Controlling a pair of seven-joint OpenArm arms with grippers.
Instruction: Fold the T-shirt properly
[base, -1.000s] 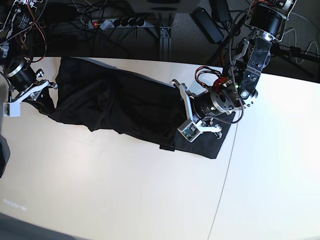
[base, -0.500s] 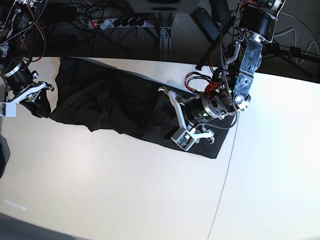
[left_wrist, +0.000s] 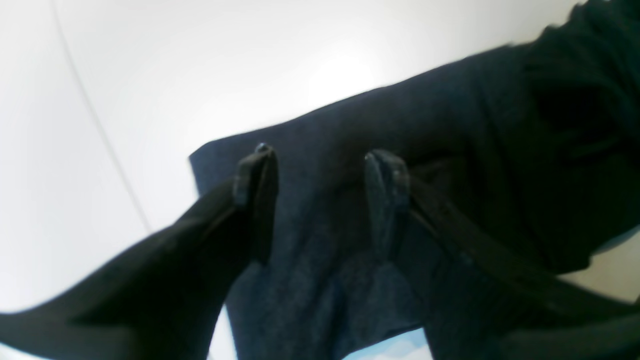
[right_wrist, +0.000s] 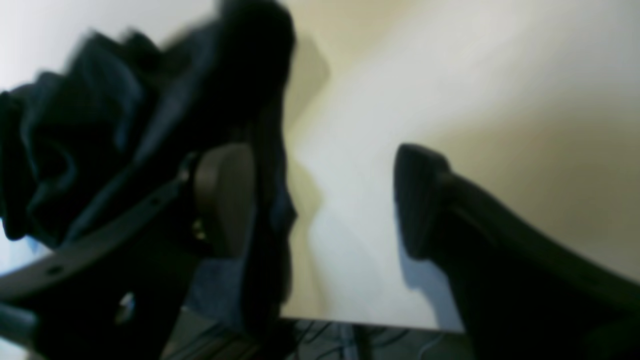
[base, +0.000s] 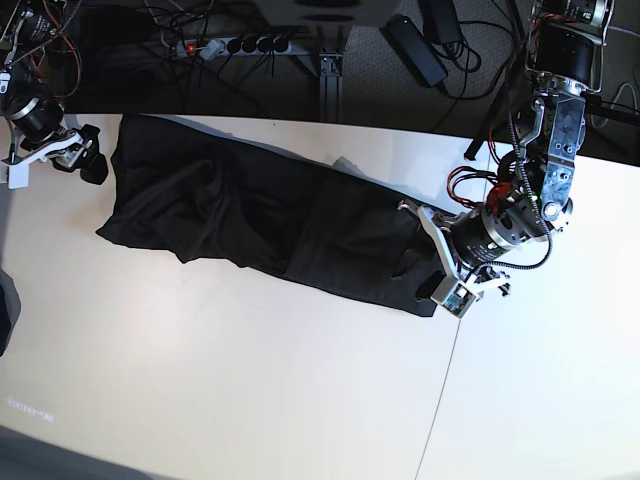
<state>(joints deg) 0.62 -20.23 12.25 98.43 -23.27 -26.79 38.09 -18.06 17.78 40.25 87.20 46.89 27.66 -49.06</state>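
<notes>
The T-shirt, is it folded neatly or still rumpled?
Rumpled: the T-shirt lies as a long, creased, uneven band across the table.

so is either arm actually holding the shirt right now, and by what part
Neither holds it. The left tool hovers open over the T-shirt near its corner; the right tool is open beside bunched cloth.

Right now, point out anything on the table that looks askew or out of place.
The black soft knit T-shirt lies bunched in a rumpled diagonal strip across the white table, not spread flat. Its far-left end looks hooked on one finger of the open right pincer. No visible damage or spills.
</notes>
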